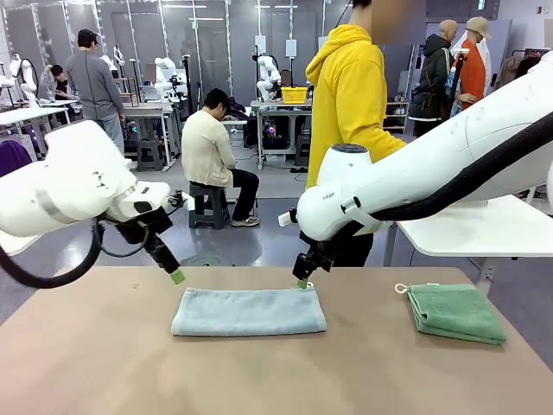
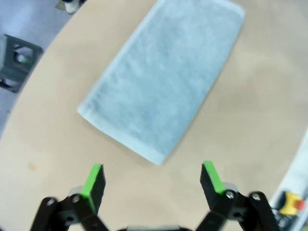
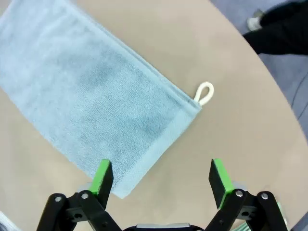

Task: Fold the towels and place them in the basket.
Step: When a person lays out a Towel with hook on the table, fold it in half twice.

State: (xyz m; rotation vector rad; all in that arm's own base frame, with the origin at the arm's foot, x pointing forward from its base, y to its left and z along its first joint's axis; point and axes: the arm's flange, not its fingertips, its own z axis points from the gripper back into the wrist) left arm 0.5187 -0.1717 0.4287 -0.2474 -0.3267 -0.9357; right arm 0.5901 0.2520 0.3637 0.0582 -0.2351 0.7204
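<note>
The grey-blue towel point(image 1: 249, 312) lay flat mid-worktop point(image 1: 104, 363), long axis side to side, with the left claw point(image 1: 176, 277) by its far-left corner and the right claw point(image 1: 302, 283) by its far-right, both wide and empty.

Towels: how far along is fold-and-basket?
Done: green towel lies folded at the right of the table; grey-blue towel looks folded at its middle. In hand: nothing; left hand and right hand hang open near its far corners. Left: both towels into the basket.
</note>
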